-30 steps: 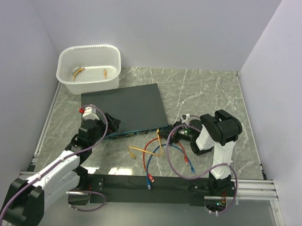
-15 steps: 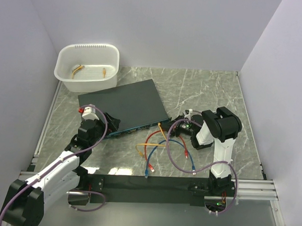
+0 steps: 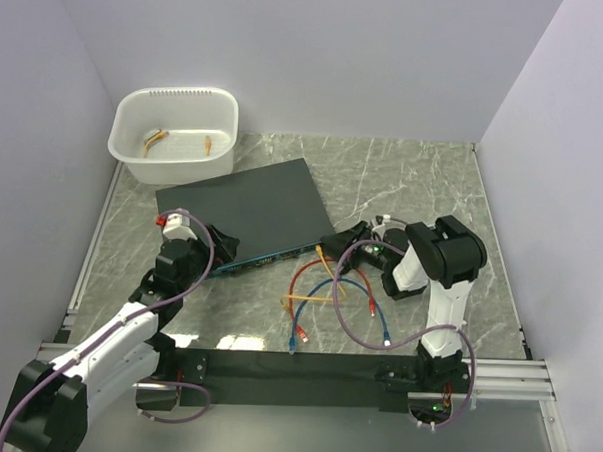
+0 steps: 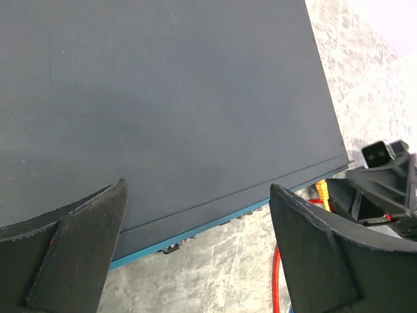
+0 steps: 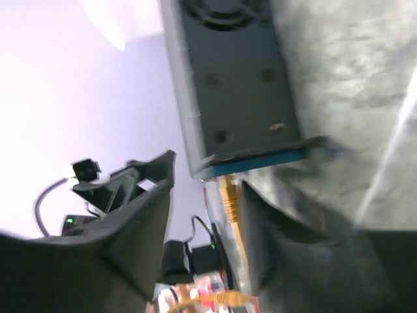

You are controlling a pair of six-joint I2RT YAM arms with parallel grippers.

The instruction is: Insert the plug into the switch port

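left end effector (image 4: 195, 189) released at box (image 4: 163, 98); right end effector (image 5: 208, 173) by plug (image 5: 228, 195), grip unclear

The tub (image 3: 174, 163) sits behind the flat box (image 3: 244, 208), loose cables (image 3: 292, 284) before its right end.

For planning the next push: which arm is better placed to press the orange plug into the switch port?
Right. The orange plug lies between the fingers of the right gripper, at the switch's teal face. The left gripper is open over the other end.
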